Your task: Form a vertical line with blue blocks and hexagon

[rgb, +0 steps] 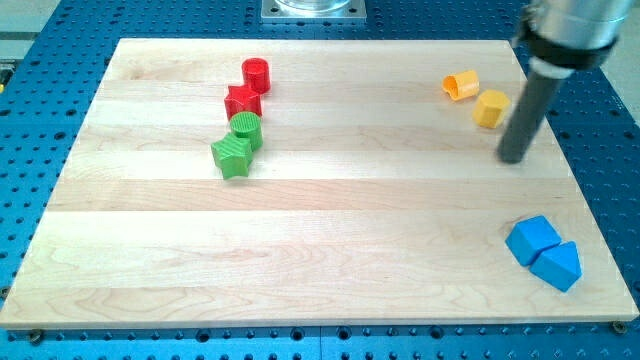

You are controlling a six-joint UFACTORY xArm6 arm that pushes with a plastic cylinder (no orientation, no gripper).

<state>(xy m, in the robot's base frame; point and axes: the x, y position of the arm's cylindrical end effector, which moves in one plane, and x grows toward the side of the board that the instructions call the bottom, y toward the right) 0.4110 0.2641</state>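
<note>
My tip (514, 158) rests on the board at the view's right, just below and right of the yellow hexagon (491, 108). A yellow cylinder (461, 85) lies up and left of the hexagon, close beside it. A blue cube (532, 240) and a blue triangular block (557, 265) sit touching each other at the view's bottom right, well below my tip.
At the view's upper left a red cylinder (256, 73), a red star (243, 100), a green cylinder (246, 130) and a green star (231, 156) form a slanted column. The wooden board (320, 260) has its right edge near the blue blocks.
</note>
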